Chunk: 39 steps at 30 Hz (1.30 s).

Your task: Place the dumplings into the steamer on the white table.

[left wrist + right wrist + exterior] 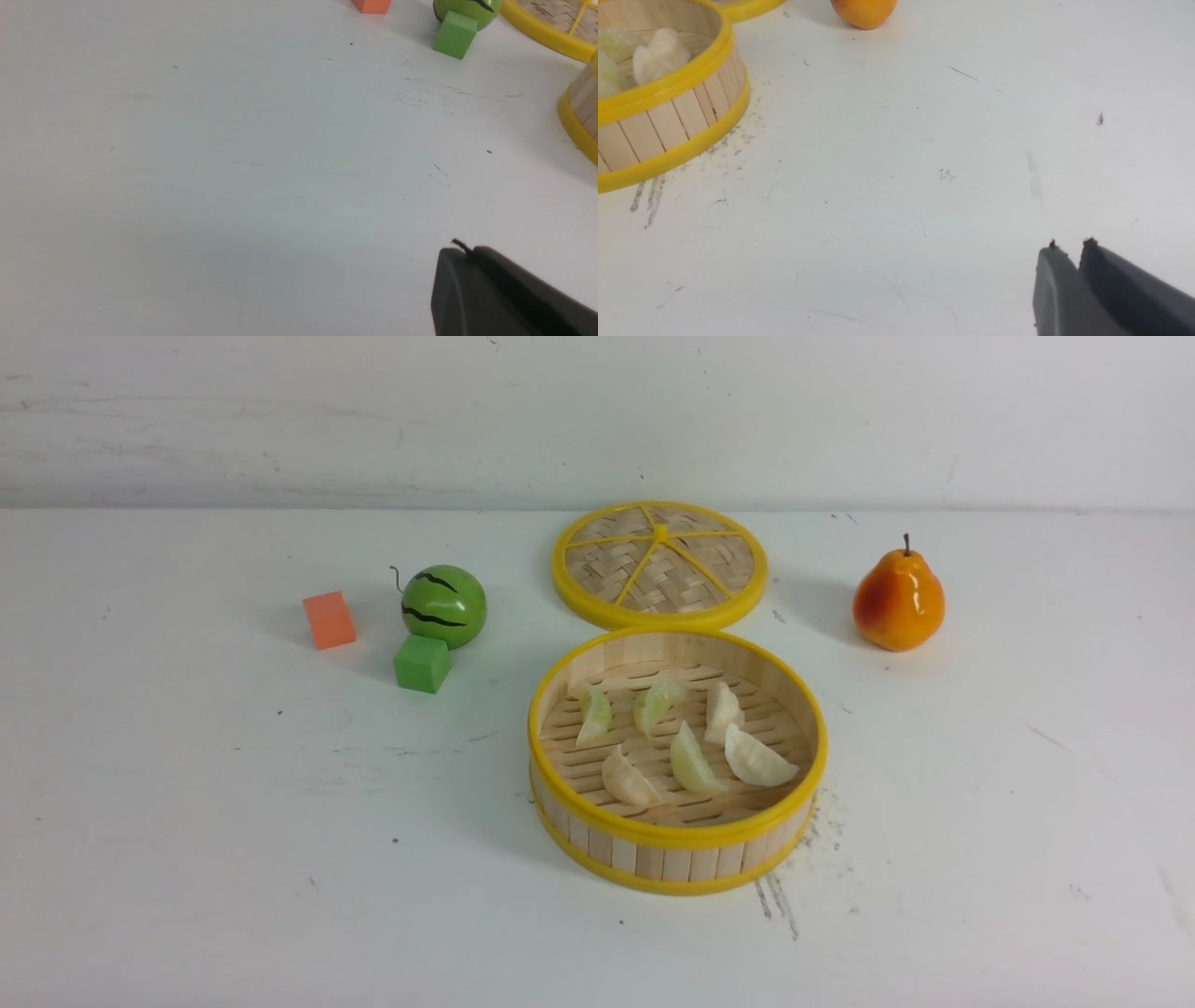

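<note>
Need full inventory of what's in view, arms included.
Dumplings: six, cream-white to pale green, inside the steamer
Steamer: one, bamboo with yellow rims, on the table's middle
Woven lid: one, tan with yellow rim and spokes, just beyond the steamer
Pear: one, orange, right of the lid
Toy watermelon: one, green with dark stripes, left of the lid
Cubes: two, orange and green, by the watermelon
Table: one, white, scuffed, under everything
Left gripper: one, dark, shut, empty
Right gripper: one, dark, empty
</note>
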Tool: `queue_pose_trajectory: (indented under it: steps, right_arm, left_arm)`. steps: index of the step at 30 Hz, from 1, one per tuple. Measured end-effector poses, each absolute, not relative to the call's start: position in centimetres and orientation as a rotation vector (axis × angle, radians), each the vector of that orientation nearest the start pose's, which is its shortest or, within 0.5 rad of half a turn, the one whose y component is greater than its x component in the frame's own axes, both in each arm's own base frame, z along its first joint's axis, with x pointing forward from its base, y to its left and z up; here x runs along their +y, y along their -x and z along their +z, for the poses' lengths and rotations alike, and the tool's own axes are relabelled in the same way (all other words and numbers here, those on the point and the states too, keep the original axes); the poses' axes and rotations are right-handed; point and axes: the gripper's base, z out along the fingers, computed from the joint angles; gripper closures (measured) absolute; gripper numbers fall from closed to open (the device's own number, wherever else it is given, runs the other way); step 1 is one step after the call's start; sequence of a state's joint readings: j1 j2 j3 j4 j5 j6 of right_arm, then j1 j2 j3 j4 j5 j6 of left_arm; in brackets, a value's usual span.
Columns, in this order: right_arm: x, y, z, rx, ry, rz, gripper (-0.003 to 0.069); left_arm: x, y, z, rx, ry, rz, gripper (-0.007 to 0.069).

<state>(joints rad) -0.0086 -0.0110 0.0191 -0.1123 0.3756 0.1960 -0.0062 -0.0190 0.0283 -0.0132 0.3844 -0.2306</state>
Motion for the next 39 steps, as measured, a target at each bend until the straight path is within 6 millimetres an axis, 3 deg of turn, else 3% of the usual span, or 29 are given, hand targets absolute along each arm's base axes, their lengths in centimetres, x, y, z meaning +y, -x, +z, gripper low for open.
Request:
queue_pose_trajectory:
  steps: [39]
  right_arm:
    - [-0.42, -5.24, 17.37, 1.861, -0.129, 0.024, 0.0531]
  left_arm:
    - [-0.08, -5.19, 17.01, 1.868, 0.219, -0.176, 0.0621]
